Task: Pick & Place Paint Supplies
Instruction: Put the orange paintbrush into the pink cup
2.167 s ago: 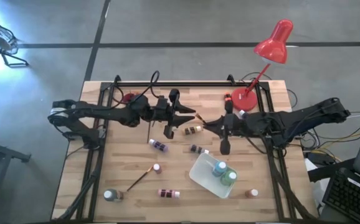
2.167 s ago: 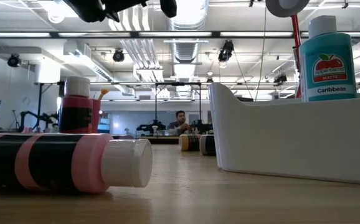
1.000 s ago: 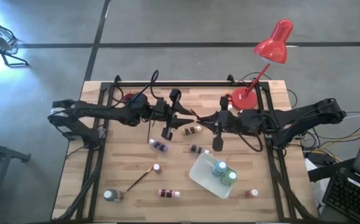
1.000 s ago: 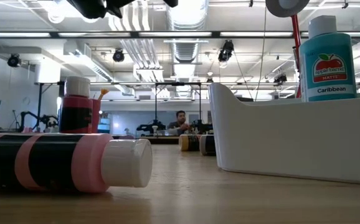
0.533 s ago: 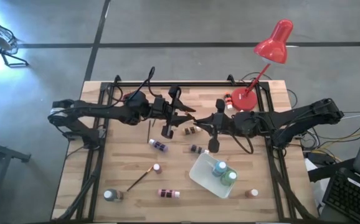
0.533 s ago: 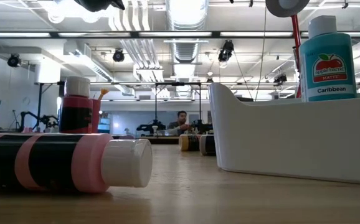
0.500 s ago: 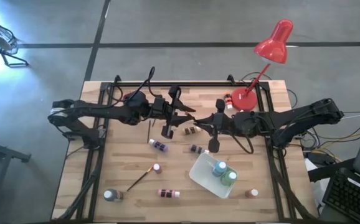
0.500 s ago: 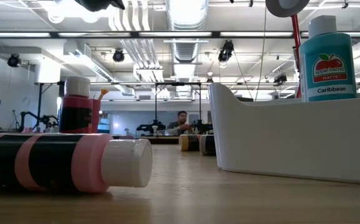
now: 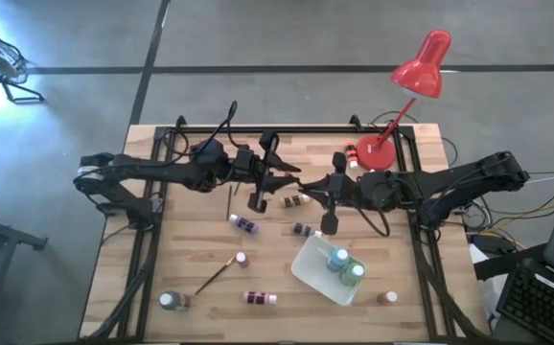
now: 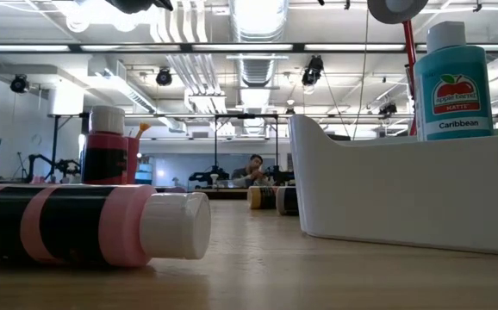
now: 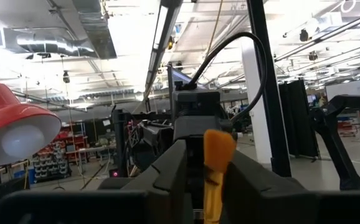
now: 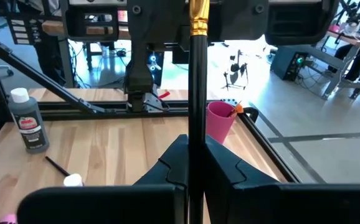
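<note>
The right gripper point(image 12: 197, 143) has its jaws pressed on the black handle of a paintbrush point(image 12: 197, 93), which stands straight up in the middle of the right wrist view. The gold ring of the brush reaches the top edge, where it goes into the left gripper point(image 11: 208, 155). In the left wrist view the orange tip sits between that gripper's 2 dark sides, low in the centre. I cannot tell if the left gripper really pinches it or only stands around it.

Compared with 2.2 s ago, the right gripper point(image 9: 308, 190) has moved toward the picture's left and now meets the left gripper point(image 9: 288, 179) at the centre of the high view; before, they were apart. Since 0.5 s ago almost nothing has changed. In the low view, the dark arm parts that filled the top left earlier are now nearly gone from the top edge.

In the high view, the held brush is too thin to make out between the 2 grippers. In the right wrist view, its lower end is hidden behind the gripper body.

The white tray point(image 9: 306, 273), low and right of centre, holds 2 bottles. Other small bottles and another brush point(image 9: 218, 273) lie on the table point(image 9: 421, 316). The red lamp point(image 9: 421, 65) is at the upper right.
</note>
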